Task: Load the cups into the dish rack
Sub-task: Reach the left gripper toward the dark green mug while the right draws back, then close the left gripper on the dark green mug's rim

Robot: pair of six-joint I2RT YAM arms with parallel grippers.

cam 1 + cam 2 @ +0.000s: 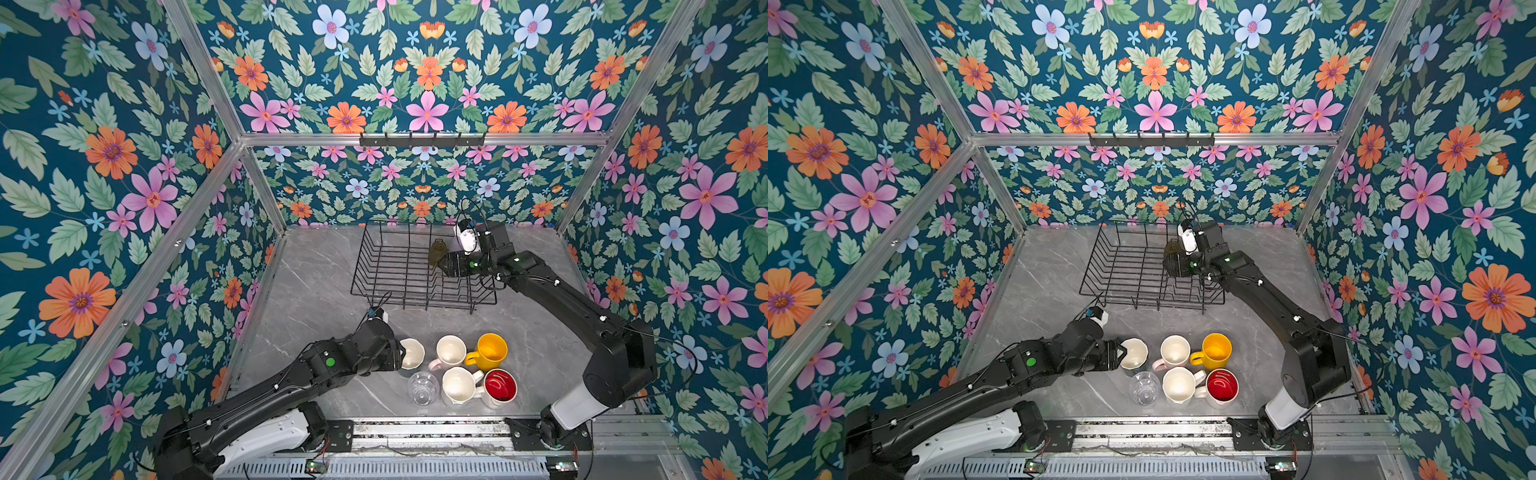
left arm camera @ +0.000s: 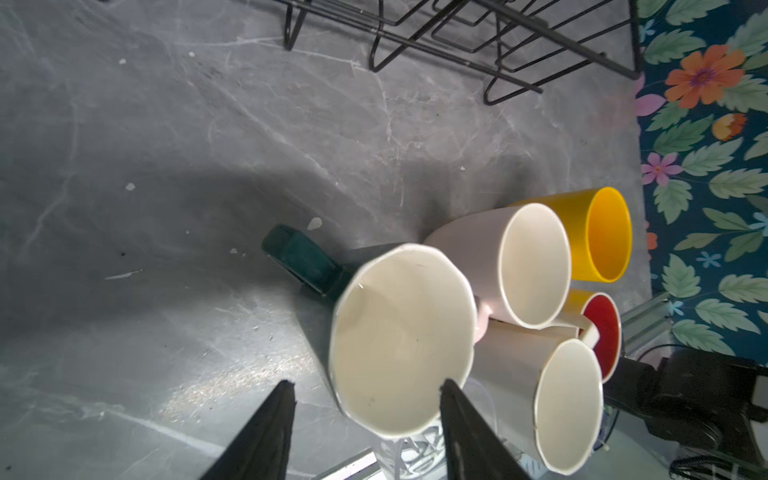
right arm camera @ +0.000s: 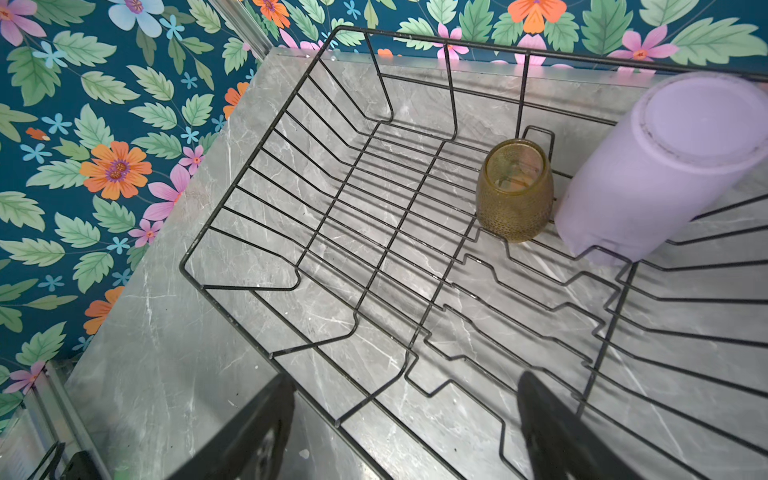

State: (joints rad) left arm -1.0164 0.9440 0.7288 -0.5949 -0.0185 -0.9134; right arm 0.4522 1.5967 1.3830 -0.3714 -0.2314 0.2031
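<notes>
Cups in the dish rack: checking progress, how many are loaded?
2: the olive-brown glass and the lilac tumbler, side by side in the right half of the dish rack. No others show.

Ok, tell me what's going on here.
Cups are being loaded into the rack. The left gripper is open with its jaws nearing the rim of the teal mug on the table, not yet lifted. The pink mug, yellow mug, white mug, red-lined mug and clear glass stand beside it. The right gripper hangs open and empty over the rack, where the olive glass and lilac tumbler already sit.
</notes>
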